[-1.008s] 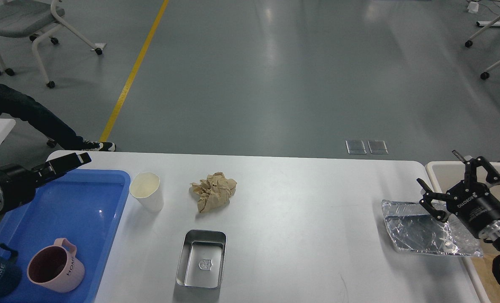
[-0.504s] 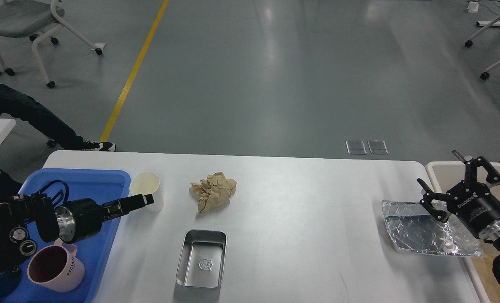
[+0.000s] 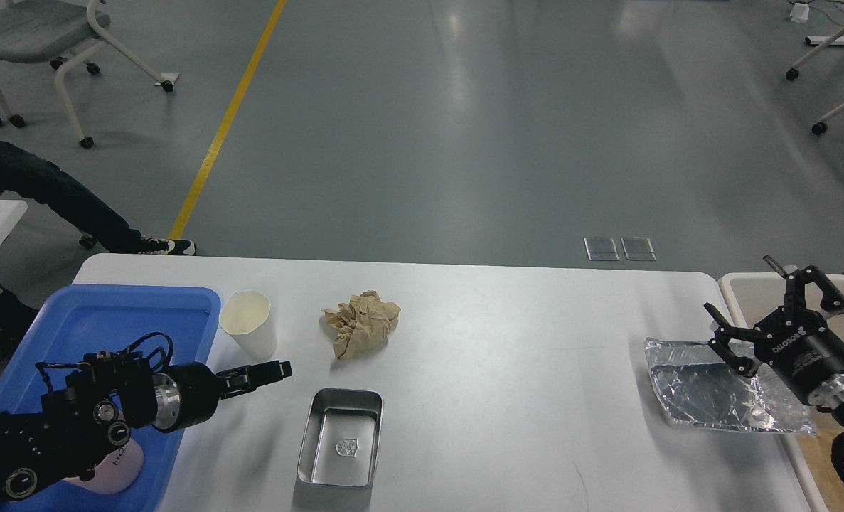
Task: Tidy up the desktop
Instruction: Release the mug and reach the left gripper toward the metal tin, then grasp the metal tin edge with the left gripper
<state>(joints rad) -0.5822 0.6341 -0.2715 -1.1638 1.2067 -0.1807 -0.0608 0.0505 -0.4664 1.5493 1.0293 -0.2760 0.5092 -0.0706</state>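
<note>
My left gripper (image 3: 274,369) hangs low between paper cup (image 3: 249,323) and steel tin (image 3: 340,437), jaws side-on so cannot tell, right gripper (image 3: 770,313) spread wide and empty above foil tray (image 3: 713,390) near bin (image 3: 749,284); desktop (image 3: 507,334) fills the foreground

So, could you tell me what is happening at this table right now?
A two-armed robot is tidying the desktop. Its left hand is stretched out low between the white paper cup and the metal tin, its jaws side-on, so I cannot tell whether they are open or holding anything. The right hand hovers open above the foil tray at the right edge, beside the beige bin. Crumpled brown paper lies untouched mid-table.
</note>
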